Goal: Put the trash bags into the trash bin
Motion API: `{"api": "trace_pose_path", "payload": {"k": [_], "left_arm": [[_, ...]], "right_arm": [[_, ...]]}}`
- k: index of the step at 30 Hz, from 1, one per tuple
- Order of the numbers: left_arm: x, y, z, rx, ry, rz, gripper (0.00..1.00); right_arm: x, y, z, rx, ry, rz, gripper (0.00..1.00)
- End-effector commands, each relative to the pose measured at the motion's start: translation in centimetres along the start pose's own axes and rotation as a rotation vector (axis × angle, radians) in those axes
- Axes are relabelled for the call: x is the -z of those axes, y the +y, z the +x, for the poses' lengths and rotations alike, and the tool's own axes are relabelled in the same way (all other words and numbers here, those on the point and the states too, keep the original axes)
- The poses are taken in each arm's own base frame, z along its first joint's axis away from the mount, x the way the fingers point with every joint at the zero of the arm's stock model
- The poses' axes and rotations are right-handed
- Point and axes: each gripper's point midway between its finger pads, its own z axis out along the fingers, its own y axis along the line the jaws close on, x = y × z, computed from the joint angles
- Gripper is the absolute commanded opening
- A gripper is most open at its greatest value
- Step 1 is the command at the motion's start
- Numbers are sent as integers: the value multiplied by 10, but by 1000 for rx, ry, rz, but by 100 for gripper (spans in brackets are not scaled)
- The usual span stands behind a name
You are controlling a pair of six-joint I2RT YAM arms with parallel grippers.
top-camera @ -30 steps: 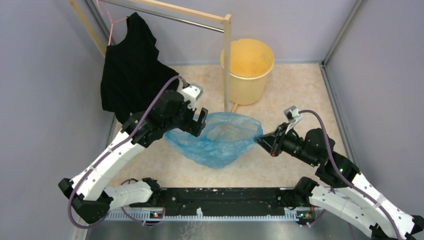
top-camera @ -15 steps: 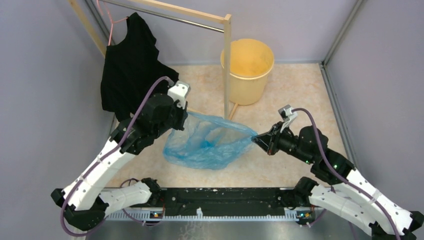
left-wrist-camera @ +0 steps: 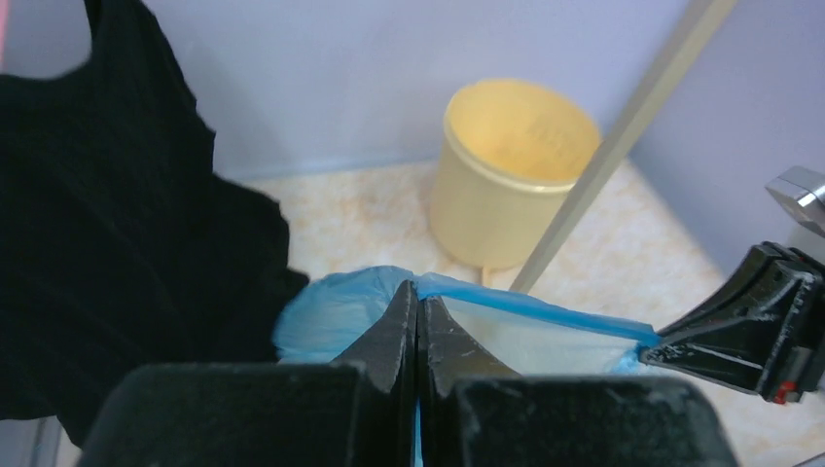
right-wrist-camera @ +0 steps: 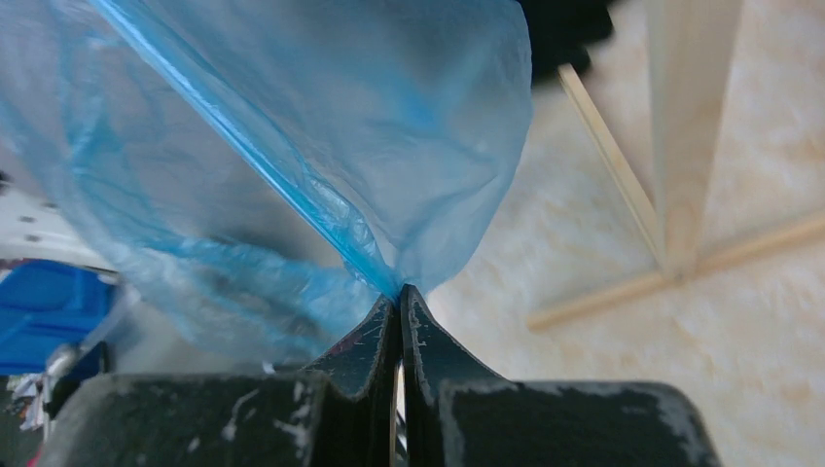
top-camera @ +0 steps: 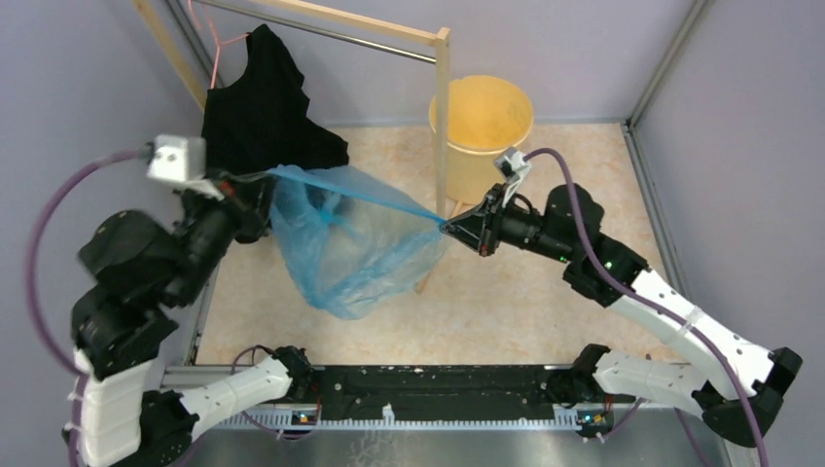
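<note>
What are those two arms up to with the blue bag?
Two robot arms hold a blue trash bag between them. The left fingers and the right fingers are each shut on its rim, stretching the edge taut while the bag hangs below. The yellow trash bin stands farther back by the wooden rack; the bag is not in it yet.

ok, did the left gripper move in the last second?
Yes. The left gripper has swung left, away from the wooden rack post, toward the hanging black shirt, with the blue trash bag pinched in it.
</note>
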Motion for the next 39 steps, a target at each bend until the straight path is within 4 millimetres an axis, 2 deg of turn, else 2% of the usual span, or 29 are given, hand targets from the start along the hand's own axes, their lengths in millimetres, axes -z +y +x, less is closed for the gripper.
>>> {"api": "trace_pose_path", "payload": {"k": [1, 3, 6, 7, 9, 10, 12, 14, 18, 19, 23, 26, 28, 31, 34, 39], "left_arm": [[14, 10, -7, 48, -72, -15, 0], [-4, 11, 35, 27, 31, -52, 0], [-30, -2, 106, 7, 187, -16, 0], [-36, -6, 125, 6, 222, -2, 0], [-46, -10, 147, 9, 259, 6, 0], [-50, -12, 151, 9, 260, 10, 0], [-57, -15, 151, 5, 241, 15, 0], [-63, -16, 144, -1, 204, 18, 0], [-73, -16, 141, -1, 146, 8, 0], [-76, -15, 147, -4, 146, 6, 0], [-83, -12, 160, -20, 130, -10, 0], [-87, -4, 171, -39, 110, -41, 0], [-89, 0, 178, -52, 107, -57, 0], [-90, 6, 186, -84, 118, -70, 0], [-87, 15, 194, -115, 139, -97, 0], [-82, 24, 194, -134, 125, -127, 0]], "right_arm": [[12, 23, -18, 30, -104, -116, 0], [3, 2, 15, -34, -46, -63, 0], [-7, -28, 76, -164, 40, 11, 0], [-8, -37, 93, -207, 63, 36, 0], [-8, -46, 113, -261, 89, 61, 0], [-8, -46, 115, -267, 96, 62, 0], [-7, -45, 113, -256, 112, 68, 0], [-4, -47, 104, -220, 128, 104, 7], [8, -61, 82, -135, 120, 235, 31], [12, -65, 79, -118, 120, 264, 37], [28, -85, 76, -79, 125, 398, 59], [45, -98, 73, -58, 146, 513, 86], [61, -110, 69, -42, 159, 617, 97], [85, -125, 63, -3, 178, 752, 99], [102, -137, 49, 46, 151, 860, 99], [106, -147, 17, 126, 99, 939, 99]]}}
